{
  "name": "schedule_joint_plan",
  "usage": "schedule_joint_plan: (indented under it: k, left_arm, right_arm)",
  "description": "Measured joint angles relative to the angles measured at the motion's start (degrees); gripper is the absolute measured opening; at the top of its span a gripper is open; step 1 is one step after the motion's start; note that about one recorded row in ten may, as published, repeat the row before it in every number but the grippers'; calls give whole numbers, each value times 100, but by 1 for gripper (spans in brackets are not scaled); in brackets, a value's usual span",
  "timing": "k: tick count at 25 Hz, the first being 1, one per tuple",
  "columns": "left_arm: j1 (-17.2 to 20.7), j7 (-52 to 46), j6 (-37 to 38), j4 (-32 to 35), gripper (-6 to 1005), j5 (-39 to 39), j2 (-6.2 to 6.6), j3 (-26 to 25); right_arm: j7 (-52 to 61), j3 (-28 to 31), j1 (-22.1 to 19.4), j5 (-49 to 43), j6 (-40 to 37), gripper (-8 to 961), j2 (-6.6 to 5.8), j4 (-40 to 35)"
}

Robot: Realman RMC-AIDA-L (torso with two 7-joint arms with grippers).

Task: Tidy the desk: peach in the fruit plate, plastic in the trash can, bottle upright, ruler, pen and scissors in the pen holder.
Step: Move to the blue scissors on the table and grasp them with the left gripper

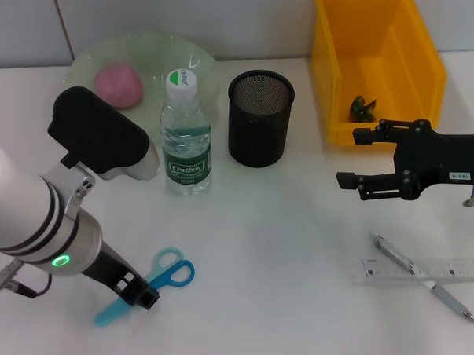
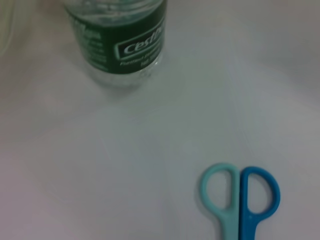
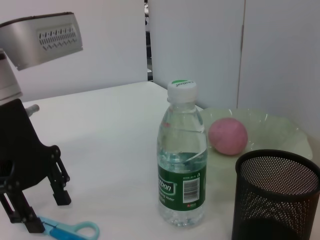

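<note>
White desk (image 1: 281,250) meets a pale panelled wall (image 3: 200,45) behind.

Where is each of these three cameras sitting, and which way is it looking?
Head: high on the robot, looking down at the desk; both arms show, left gripper at the scissors, right gripper near the yellow bin.
Left wrist: looking down on scissors and bottle; no robot parts show.
Right wrist: low, looking across the desk; shows the left gripper.
All share the bottle.

White left arm (image 1: 23,207) — green ring light, black hand (image 1: 137,291).
</note>
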Motion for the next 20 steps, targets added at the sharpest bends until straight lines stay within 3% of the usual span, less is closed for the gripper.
schedule_joint_plan:
  k: [20]
  left_arm:
    - [-202,15,-336,-347,584,-149,-4,207]
  right_arm:
    - [-3,18,-58,3,-13,815,12,-33]
